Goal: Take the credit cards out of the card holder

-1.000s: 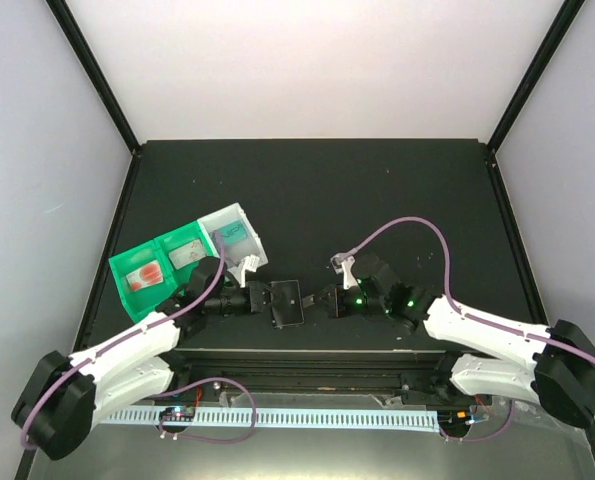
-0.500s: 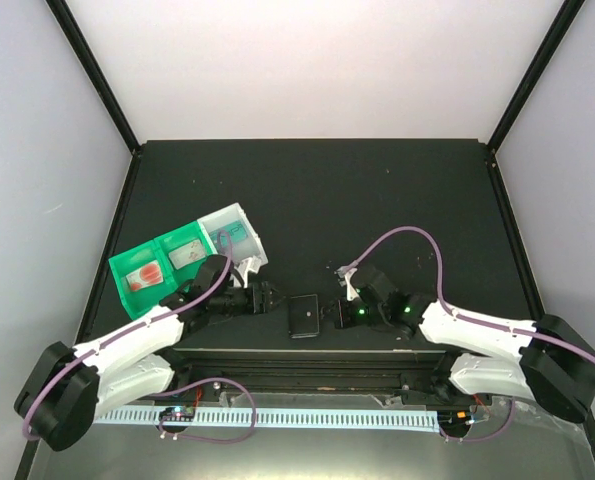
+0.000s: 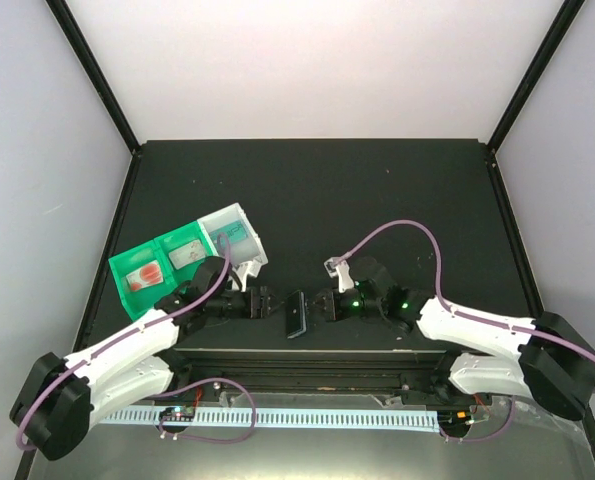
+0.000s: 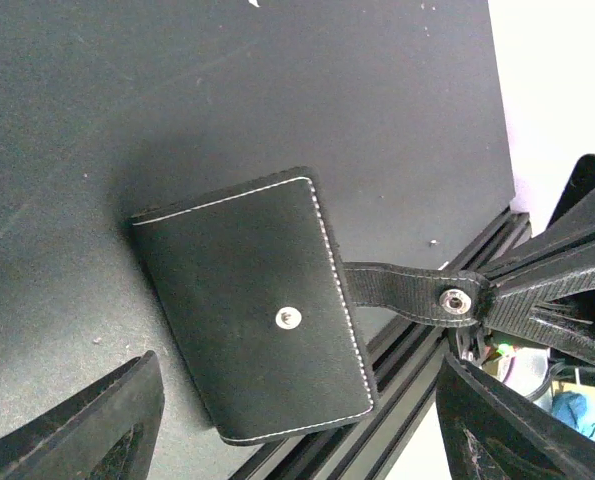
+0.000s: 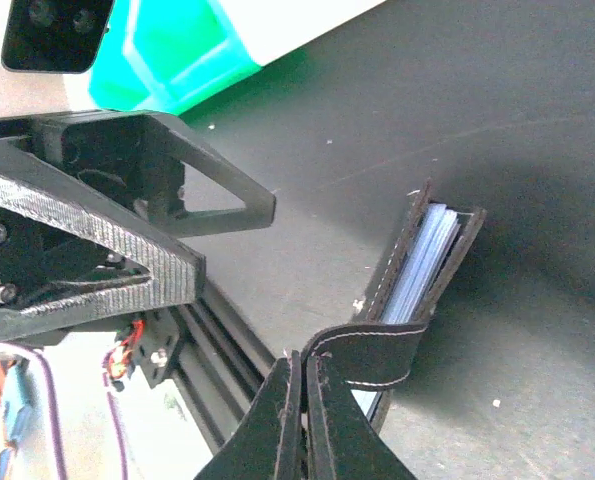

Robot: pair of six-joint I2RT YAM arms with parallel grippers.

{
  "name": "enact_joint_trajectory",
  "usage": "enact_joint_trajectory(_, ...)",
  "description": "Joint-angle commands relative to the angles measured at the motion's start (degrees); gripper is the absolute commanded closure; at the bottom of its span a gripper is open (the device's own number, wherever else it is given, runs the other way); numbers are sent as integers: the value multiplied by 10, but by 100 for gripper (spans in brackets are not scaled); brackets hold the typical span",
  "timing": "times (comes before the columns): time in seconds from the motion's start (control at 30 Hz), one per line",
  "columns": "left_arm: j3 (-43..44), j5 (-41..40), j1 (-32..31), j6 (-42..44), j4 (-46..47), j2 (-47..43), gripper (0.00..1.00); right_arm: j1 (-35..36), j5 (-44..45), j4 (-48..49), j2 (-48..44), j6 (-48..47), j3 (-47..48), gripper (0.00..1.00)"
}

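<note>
Right gripper [image 3: 322, 305] and left gripper [image 3: 260, 303] flank the black card holder [image 3: 295, 314] near the table's [image 3: 377, 190] front edge, seen from above. Left wrist view: the left fingers [image 4: 97, 420] stand wide apart and hold nothing; the holder's strap [image 4: 397, 288] is unsnapped and stretched sideways. Right wrist view: the right fingers pinch that strap tight, and pale-blue credit cards [image 5: 424, 258] show edge-on inside.

Around the card holder [image 3: 295, 314], table [image 3: 377, 190] lies open toward 12 o'clock. Left gripper [image 3: 263, 303] blocks 9, right gripper [image 3: 322, 304] 3; green tray [image 3: 147, 270] and white bin [image 3: 239, 232] crowd 10; rail [image 3: 307, 358] seems close at 6.
</note>
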Motion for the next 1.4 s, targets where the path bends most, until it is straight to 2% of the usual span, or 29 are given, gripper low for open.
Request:
enact_joint_trajectory(0.0, -6, -1, -5, 12, -21, -36, 23, -1, -57, 84, 10, 32, 9, 99)
enact_joint_trajectory(0.17, -33, 33, -6, -9, 26, -43, 23, -1, -62, 100, 23, 42, 8, 99)
enact_joint_trajectory(0.37, -31, 26, -5, 0, 17, -13, 26, -1, -65, 107, 34, 48, 2, 99)
enact_joint_trajectory(0.57, -26, -2, -6, 16, -13, -9, 31, -2, -4, 45, 3, 22, -8, 99)
enact_joint_trajectory(0.77, -18, -38, -6, 29, -45, -18, 42, -6, 75, -31, -49, 1, -23, 99)
enact_joint_trajectory(0.9, -19, -49, -6, 31, -48, -26, 43, -7, 97, -44, -79, 0, -28, 99)
enact_joint_trajectory(1.03, -15, -43, -6, 29, -42, -19, 50, -8, 112, -54, -82, -3, -28, 99)
enact_joint_trajectory(1.23, 31, -85, -7, 69, -119, -28, 50, -8, 157, -91, -62, -9, -44, 99)
enact_joint_trajectory(1.37, 22, -25, -7, 63, -67, -31, 49, -7, 183, -112, -63, 1, -57, 96)
